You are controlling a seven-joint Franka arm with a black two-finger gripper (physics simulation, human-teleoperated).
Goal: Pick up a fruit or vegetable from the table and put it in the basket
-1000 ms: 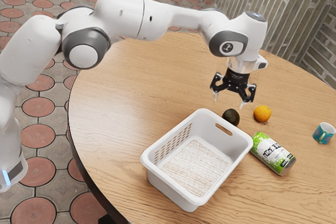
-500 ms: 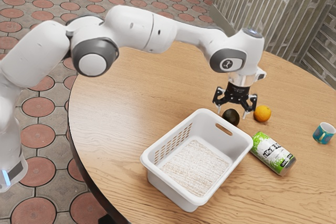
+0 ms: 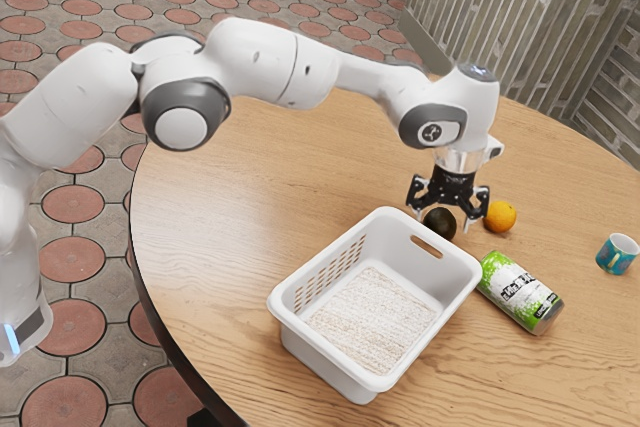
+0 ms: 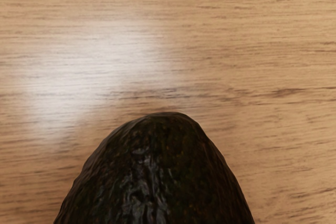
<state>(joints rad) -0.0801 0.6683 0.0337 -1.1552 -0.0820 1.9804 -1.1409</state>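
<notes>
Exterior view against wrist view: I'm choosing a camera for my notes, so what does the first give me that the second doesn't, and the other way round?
Exterior view: the arm with its open pincer around the avocado, the white basket, the orange, the green-and-white can lying on its side, the mug and the tiled floor.

Wrist view: a close look at the avocado's dark, bumpy skin and rounded end, and the fine wood grain beside it.

Both: the avocado and the wooden tabletop.
</notes>
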